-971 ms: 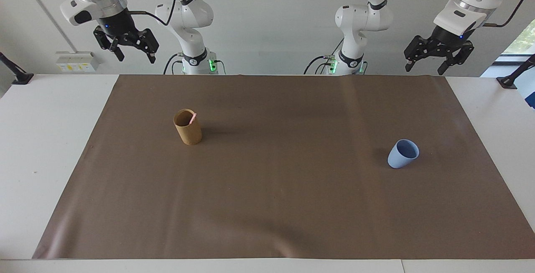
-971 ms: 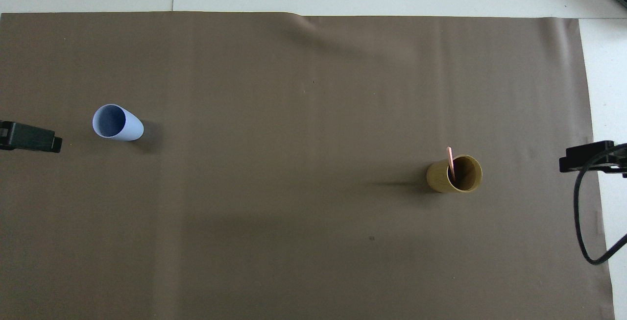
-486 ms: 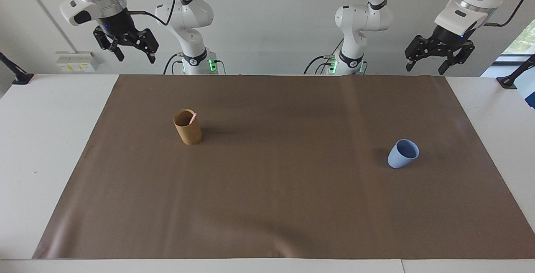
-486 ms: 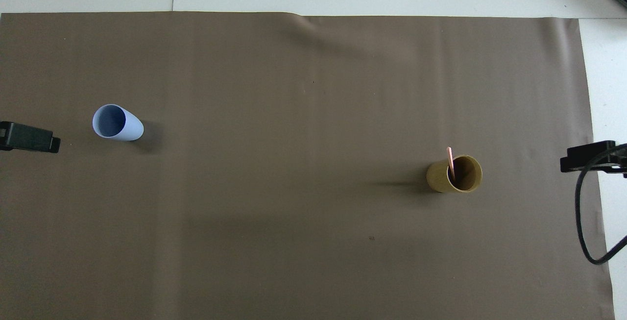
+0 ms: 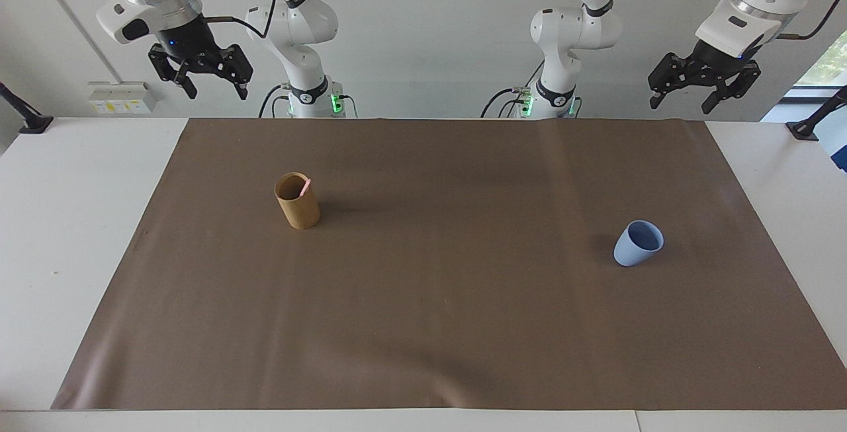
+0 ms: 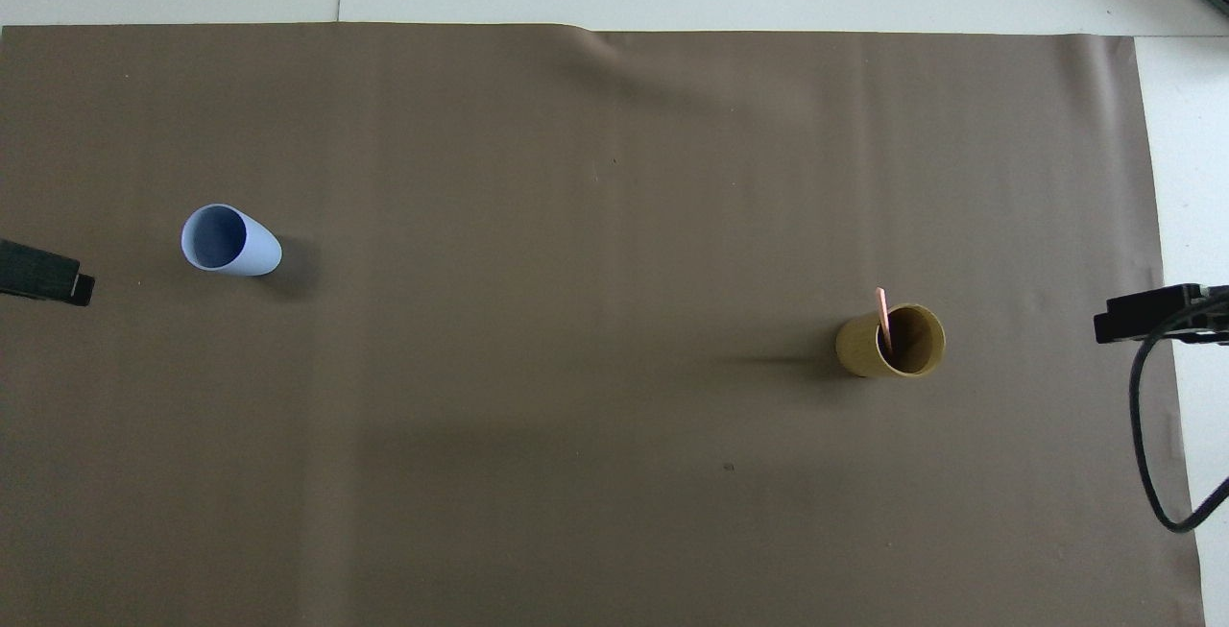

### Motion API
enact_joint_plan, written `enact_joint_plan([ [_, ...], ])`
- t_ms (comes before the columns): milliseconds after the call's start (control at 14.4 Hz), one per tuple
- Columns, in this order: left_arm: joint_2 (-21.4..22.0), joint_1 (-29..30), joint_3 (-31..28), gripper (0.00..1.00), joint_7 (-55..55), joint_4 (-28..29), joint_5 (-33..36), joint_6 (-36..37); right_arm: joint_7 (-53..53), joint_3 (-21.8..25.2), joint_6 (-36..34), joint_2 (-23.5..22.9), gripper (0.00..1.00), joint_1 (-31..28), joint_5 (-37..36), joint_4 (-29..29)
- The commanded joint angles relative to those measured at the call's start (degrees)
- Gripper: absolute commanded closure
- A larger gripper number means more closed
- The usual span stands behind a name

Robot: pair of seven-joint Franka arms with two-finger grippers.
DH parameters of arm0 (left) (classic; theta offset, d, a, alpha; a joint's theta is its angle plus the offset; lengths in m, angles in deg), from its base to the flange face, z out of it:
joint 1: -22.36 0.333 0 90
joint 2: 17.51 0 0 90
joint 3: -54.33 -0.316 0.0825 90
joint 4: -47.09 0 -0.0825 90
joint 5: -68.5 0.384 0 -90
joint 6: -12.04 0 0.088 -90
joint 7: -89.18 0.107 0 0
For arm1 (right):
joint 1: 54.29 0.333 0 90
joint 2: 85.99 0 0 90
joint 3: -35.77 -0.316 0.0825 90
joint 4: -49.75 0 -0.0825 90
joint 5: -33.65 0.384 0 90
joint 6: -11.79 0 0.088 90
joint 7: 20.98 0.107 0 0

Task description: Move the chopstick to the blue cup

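The pink chopstick (image 5: 305, 186) (image 6: 881, 313) leans inside a tan cylindrical holder (image 5: 299, 210) (image 6: 869, 350) standing toward the right arm's end of the table. The blue cup (image 5: 635, 245) (image 6: 235, 245) stands upright and empty toward the left arm's end, slightly farther from the robots than the holder. My right gripper (image 5: 214, 91) hangs open and empty high over the mat's edge at its own end. My left gripper (image 5: 681, 105) is also open and empty, high over the mat at its own end.
A brown mat (image 5: 423, 326) covers most of the white table (image 5: 73, 233). A black cable (image 6: 1139, 435) loops over the mat's edge at the right arm's end. The two cups stand wide apart with bare mat between them.
The left gripper has drifted a little outward toward its own end of the table. The cups and the chopstick have not moved.
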Motion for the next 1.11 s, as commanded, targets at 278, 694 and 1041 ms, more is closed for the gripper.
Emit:
enact_joint_plan([
  [278,0.11,0.79,-0.26,0.0,1.25,-0.73,-0.9,0.46,-3.26,0.27,2.23,0.34,0.0,-0.05,1.55,1.42],
  [694,0.11,1.49,-0.26,0.0,1.69,8.39,-0.9,-11.55,-5.55,0.36,3.55,0.42,0.0,0.39,2.78,2.21],
  [1041,-1.38,3.77,-0.44,0.0,1.6,19.11,-0.99,-26.93,-16.04,0.27,5.21,0.51,0.0,0.57,4.01,4.13],
])
